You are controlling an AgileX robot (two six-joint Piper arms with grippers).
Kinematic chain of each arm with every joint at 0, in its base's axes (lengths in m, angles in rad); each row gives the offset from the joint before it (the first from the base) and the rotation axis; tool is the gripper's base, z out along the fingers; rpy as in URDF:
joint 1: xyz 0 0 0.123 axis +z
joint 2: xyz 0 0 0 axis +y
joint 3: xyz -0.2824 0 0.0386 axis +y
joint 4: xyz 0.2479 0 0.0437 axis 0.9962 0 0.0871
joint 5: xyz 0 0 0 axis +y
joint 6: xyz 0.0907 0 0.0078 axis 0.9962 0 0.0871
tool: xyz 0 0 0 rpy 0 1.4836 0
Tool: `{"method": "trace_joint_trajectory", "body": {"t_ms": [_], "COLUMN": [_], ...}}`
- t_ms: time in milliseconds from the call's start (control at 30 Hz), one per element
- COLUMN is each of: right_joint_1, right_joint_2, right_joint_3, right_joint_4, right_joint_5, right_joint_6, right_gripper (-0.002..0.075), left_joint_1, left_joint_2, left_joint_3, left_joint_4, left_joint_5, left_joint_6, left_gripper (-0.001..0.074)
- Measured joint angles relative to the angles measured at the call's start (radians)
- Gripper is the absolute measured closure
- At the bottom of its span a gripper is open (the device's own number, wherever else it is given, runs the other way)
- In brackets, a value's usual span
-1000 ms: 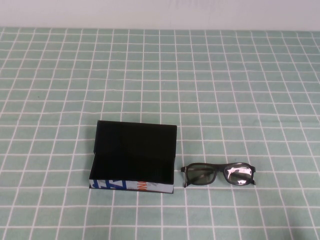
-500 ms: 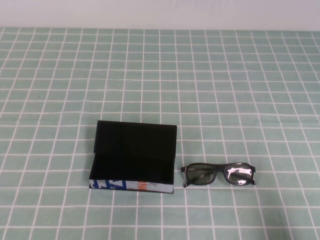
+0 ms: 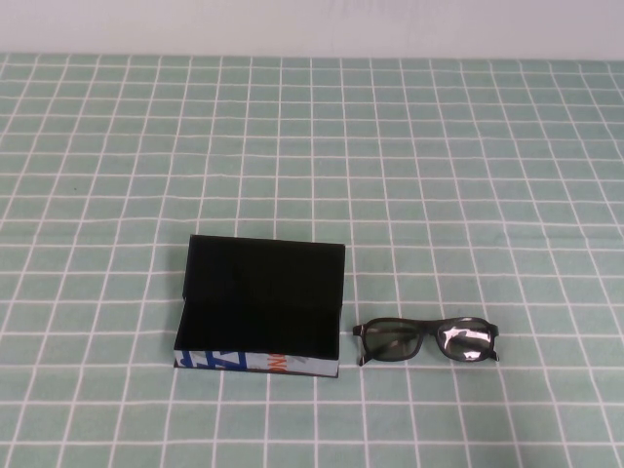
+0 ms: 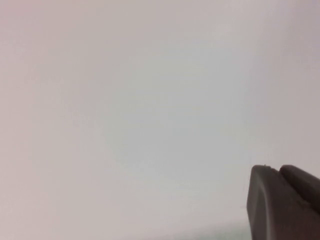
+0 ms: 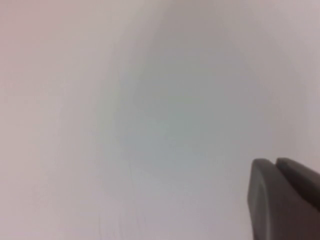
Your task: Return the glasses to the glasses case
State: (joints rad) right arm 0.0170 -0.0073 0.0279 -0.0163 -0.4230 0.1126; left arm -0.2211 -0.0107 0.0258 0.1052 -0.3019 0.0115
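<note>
The glasses case (image 3: 261,307) lies open on the green checked cloth, left of centre, its black lining up and its white printed front side toward me. The black glasses (image 3: 425,340) lie folded on the cloth just right of the case, apart from it, lenses facing me. Neither arm shows in the high view. My left gripper (image 4: 279,170) shows only as dark fingertips pressed together against a blank pale surface, shut and empty. My right gripper (image 5: 275,162) looks the same, shut and empty. Neither wrist view shows the case or the glasses.
The green cloth with white grid lines (image 3: 439,175) covers the table up to a pale wall (image 3: 312,24) at the back. Nothing else lies on it.
</note>
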Motion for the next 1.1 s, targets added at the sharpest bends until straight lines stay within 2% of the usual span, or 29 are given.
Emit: {"method": "trace_joint_trajectory", "body": {"t_ms": [233,367,533,667,900,1100], "right_joint_1": [0.000,0.000,0.000,0.000,0.000,0.000], "right_joint_2": [-0.002,-0.007,0.026,0.147,0.394,0.639], "right_joint_3": [-0.034,-0.176,-0.444,-0.622,-0.924,-1.040], "right_joint_4": [0.016,0.072,0.216,0.235,0.103,0.069], "right_joint_5": [-0.254,-0.224,-0.055,0.053,0.429,0.853], "right_joint_6": [0.057,0.082,0.097,0.097,0.097,0.097], "right_gripper": [0.0738,0.0738,0.0738,0.0738,0.0738,0.0738], "left_joint_1": [0.000,0.000,0.000,0.000,0.000,0.000], "left_joint_2": [-0.002,-0.002,0.027,0.134,0.345,0.475], "left_joint_3": [-0.006,-0.108,-0.341,-0.553,-0.861,-0.917], "left_joint_4": [-0.030,-0.112,-0.172,-0.125,-0.059,-0.057], "left_joint_5": [-0.402,-0.414,-0.333,-0.236,0.201,0.460], "left_joint_6": [-0.103,-0.111,-0.086,-0.072,-0.072,-0.072], "left_gripper": [0.0737,0.0737,0.0737,0.0737,0.0737,0.0737]}}
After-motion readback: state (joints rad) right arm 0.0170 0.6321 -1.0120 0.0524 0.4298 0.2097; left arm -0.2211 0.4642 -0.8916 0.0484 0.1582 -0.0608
